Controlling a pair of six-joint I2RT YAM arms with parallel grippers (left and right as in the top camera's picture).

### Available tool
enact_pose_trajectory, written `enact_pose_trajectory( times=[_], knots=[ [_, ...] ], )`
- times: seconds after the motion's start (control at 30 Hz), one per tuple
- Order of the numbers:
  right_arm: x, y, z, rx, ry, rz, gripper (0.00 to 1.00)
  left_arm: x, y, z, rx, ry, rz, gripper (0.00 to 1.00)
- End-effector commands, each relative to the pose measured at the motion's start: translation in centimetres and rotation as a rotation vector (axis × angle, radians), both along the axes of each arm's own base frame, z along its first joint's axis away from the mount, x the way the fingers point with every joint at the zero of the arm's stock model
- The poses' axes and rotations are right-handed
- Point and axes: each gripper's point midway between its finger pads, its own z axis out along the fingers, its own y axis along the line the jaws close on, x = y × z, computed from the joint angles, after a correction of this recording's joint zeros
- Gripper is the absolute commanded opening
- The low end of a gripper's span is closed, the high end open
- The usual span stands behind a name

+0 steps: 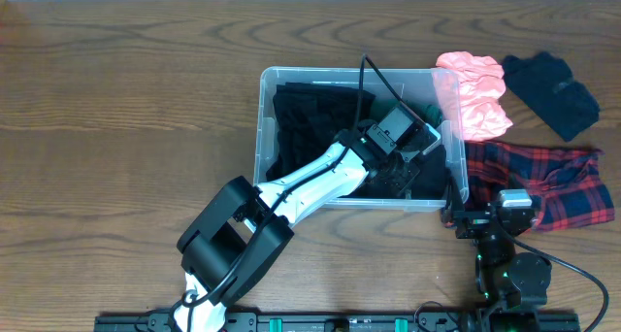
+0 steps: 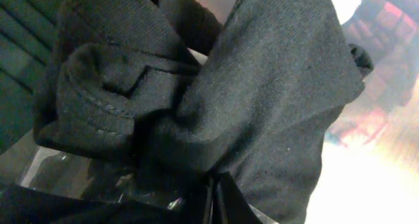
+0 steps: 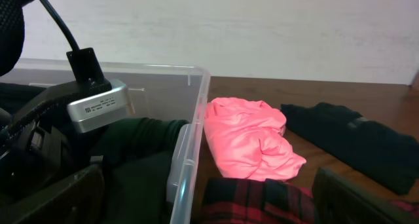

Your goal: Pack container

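Container (image 1: 260, 128) is sitting mid-desk (image 1: 116, 128), holding dark clothes. Plaid shirt (image 1: 568, 182), pink top (image 1: 475, 94) and a dark cloth (image 1: 553, 91) are lying on the desk just right of it. My left pincer (image 2: 213, 198) is reaching inside at the right end, clamping a black garment (image 2: 262, 86). My right pincer (image 3: 209, 181) is hanging wide open by the container's near right corner, gripping nothing.

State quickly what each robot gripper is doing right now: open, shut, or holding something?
Left gripper: shut, pinching the black garment inside the clear container.
Right gripper: open, holding nothing.
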Motion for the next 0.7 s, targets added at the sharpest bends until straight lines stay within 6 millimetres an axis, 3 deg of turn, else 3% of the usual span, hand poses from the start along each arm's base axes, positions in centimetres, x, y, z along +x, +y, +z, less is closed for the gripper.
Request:
enact_pose_trajectory(
  times=[0.0, 0.2, 0.27, 0.5, 0.67],
  knots=[
    [0.0, 0.0, 0.0, 0.01, 0.0, -0.002, 0.99, 0.1, 0.5, -1.2, 0.035, 0.008, 0.006, 0.06],
    [0.0, 0.0, 0.0, 0.01, 0.0, -0.002, 0.99, 1.5, -1.2, 4.8, -0.094, -0.105, 0.007, 0.06],
    [0.0, 0.0, 0.0, 0.01, 0.0, -0.001, 0.99, 1.9, -1.6, 5.9, -0.127, -0.134, 0.008, 0.06],
    [0.0, 0.0, 0.0, 0.01, 0.0, -0.001, 0.99, 2.2, -1.9, 5.6, -0.139, -0.145, 0.008, 0.06],
    [0.0, 0.0, 0.0, 0.01, 0.0, -0.001, 0.99, 2.3, -2.0, 3.7, -0.117, -0.126, 0.007, 0.06]
  ],
)
